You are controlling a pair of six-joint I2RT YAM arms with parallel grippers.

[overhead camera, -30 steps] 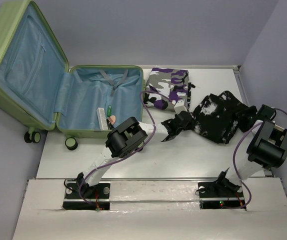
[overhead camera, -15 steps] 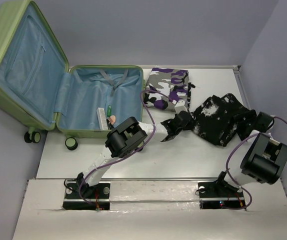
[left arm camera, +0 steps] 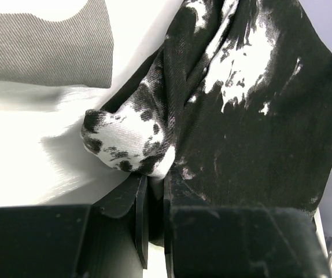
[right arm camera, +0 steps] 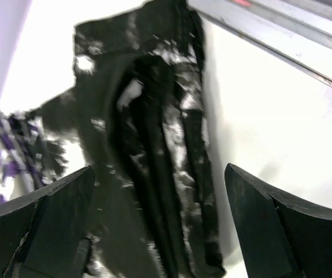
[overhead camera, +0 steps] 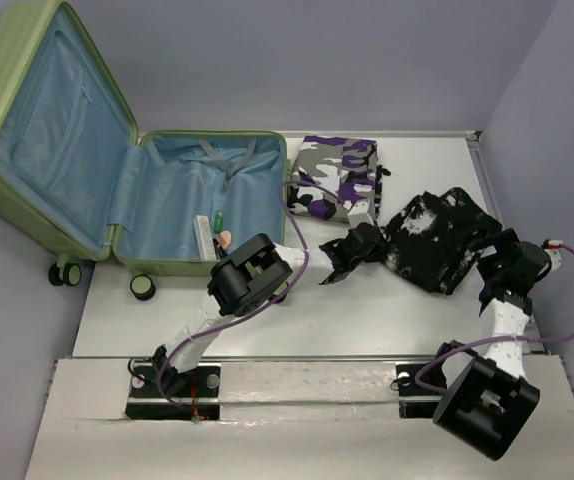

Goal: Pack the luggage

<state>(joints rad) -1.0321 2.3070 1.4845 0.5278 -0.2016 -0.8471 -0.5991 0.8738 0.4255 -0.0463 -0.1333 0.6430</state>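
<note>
Luggage (overhead camera: 182, 190) is lying open at the far-left end of the surface (overhead camera: 367, 320). Lid's propped up, blue lining showing, and there's a couple of small bits inside by the near wall. My left gripper (left arm camera: 152, 188) is squeezed almost together w/ a fold of the black-and-white garment (left arm camera: 241, 116) pinched in it, right at the cloth's left edge, near the camo bundle (overhead camera: 335, 178). My right gripper (right arm camera: 157, 191) is spread wide over the garment's right side, not holding anything afaict. Can't tell if it's touching the cloth tbh. Garment's well apart from the luggage.
</note>
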